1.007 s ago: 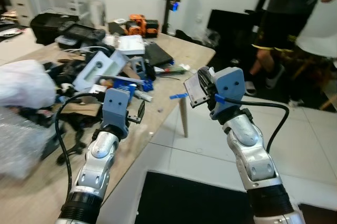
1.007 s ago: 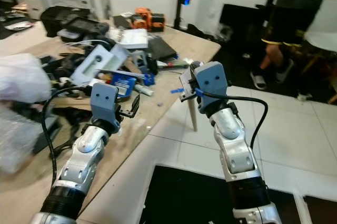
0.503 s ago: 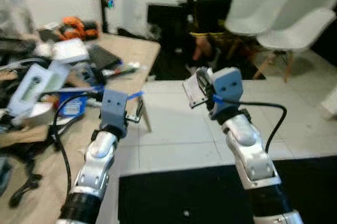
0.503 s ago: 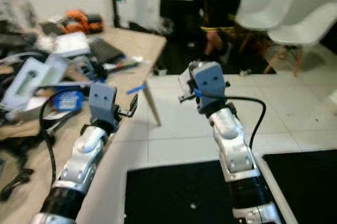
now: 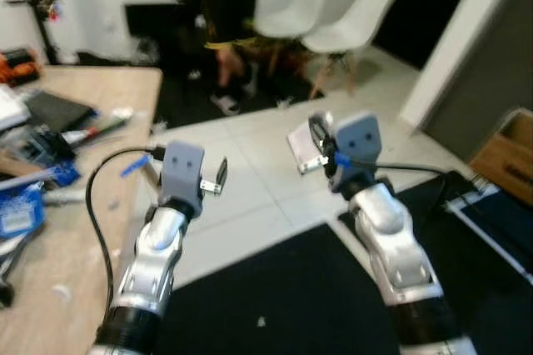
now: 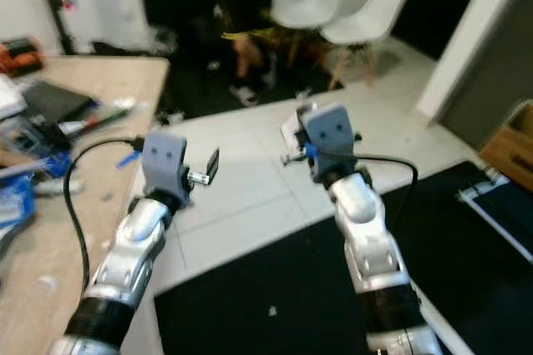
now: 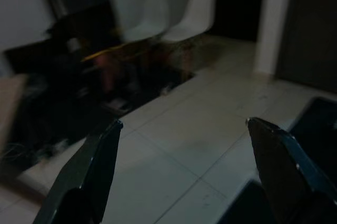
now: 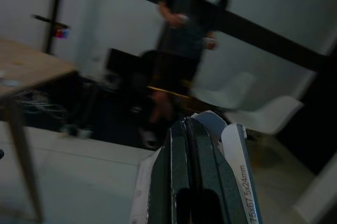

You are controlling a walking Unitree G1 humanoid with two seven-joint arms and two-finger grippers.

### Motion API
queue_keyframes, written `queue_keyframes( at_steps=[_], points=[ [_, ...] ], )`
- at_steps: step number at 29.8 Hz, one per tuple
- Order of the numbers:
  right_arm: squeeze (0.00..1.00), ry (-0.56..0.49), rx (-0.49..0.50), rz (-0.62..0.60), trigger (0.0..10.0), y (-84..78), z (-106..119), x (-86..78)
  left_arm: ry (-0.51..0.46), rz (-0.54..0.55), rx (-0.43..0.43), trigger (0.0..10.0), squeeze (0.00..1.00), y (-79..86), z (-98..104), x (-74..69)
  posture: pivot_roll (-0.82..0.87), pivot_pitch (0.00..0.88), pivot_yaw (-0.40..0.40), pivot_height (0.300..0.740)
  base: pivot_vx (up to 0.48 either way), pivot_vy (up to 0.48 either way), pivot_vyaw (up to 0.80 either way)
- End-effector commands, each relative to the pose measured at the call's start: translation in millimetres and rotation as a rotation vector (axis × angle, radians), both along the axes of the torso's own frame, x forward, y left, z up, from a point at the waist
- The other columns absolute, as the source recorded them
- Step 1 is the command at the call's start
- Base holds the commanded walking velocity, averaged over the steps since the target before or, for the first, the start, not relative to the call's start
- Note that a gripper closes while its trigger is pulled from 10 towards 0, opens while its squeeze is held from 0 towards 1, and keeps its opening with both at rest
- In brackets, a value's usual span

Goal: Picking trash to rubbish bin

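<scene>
Table [image 5: 83, 92] with clutter is seen at far left in the eye views. Left gripper [image 7: 181, 169] is held over tiled floor [image 5: 258, 180], fingers spread wide with nothing between, as shown by the left wrist view. Right gripper [image 8: 194, 153] is clamped on a flat white packet [image 8: 237, 169]; printed lettering is legible in the right wrist view. A person [image 8: 187, 29] and white chairs [image 5: 333, 17] are seen behind.

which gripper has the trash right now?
The right gripper: its black fingers are shut on a small white paper packet. The left gripper is held up over the white tiled floor, open, holding nothing.
</scene>
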State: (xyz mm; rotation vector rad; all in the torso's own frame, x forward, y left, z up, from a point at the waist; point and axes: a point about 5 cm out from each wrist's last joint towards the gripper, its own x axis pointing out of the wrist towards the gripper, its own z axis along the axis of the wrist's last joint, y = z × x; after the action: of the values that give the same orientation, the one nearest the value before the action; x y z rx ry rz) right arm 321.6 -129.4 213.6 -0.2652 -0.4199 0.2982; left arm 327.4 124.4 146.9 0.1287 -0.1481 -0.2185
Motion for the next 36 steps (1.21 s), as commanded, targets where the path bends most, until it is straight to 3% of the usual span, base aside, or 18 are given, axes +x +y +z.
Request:
queue_keyframes(
  at_steps=[1, 25, 36],
  points=[
    [0.0, 0.006, -0.005, 0.002, 10.0, 0.2, -1.1, 0.5, 0.001, -0.01, 0.005, 10.0, 0.0, -4.4, -1.4, -0.7, -0.08, 0.034, -0.053, 0.74, 0.0, 0.0, -0.8],
    [0.0, 0.022, -0.003, 0.005, 10.0, 2.4, -5.0, 0.9, 0.036, -0.014, 0.003, 10.0, 0.0, -4.1, -5.8, -1.8, -0.08, 0.038, -0.055, 0.74, 0.0, 0.0, -0.8],
    [0.0, 0.118, -0.012, -0.013, 10.0, -3.6, -30.2, 0.2, 0.096, 0.009, 0.023, 10.0, 0.0, 3.2, -21.1, -3.1, -0.08, 0.039, -0.048, 0.74, 0.0, 0.0, -0.8]
  ],
)
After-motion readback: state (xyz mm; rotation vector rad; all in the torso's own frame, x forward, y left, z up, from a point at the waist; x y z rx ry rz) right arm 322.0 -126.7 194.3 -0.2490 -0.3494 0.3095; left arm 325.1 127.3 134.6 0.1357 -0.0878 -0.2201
